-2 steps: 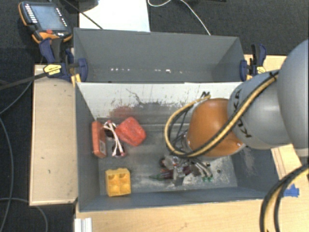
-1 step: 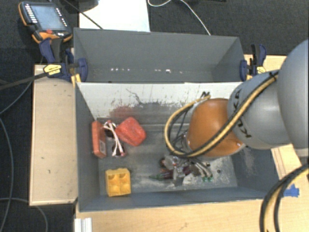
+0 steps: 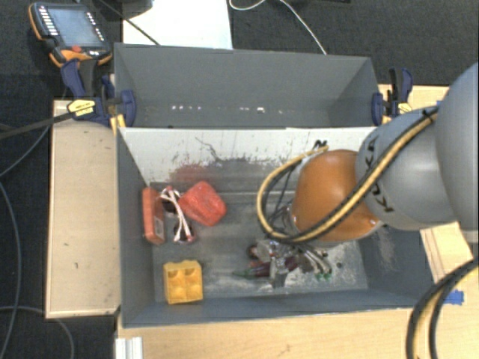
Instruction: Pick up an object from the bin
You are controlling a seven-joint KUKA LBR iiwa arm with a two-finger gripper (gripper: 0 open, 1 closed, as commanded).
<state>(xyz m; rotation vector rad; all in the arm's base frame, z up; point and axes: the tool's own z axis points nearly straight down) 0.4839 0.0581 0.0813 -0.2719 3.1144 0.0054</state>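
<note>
- Down at the bin's floor, the gripper [image 3: 278, 264] is seen set among a small heap of dark, reddish and green bits [image 3: 259, 260]; whether it is wide, narrow or closed on anything cannot be told.
- That heap is spread just around the gripper, close to the bin's near wall, with a few green scraps [image 3: 323, 275] just beyond it toward the view's right.
- Right above the gripper, the orange wrist cover [image 3: 329, 197] is looped by a yellow-and-black cable [image 3: 262, 200].
- Well apart, toward the view's left, a yellow block [image 3: 183, 282] is lying by the near wall.
- Farther off, up and left, a red rounded lump [image 3: 202, 203] is found beside white loops [image 3: 178, 219] and an orange oblong thing [image 3: 153, 215].
- All of it is enclosed by the grey bin [image 3: 239, 88].
</note>
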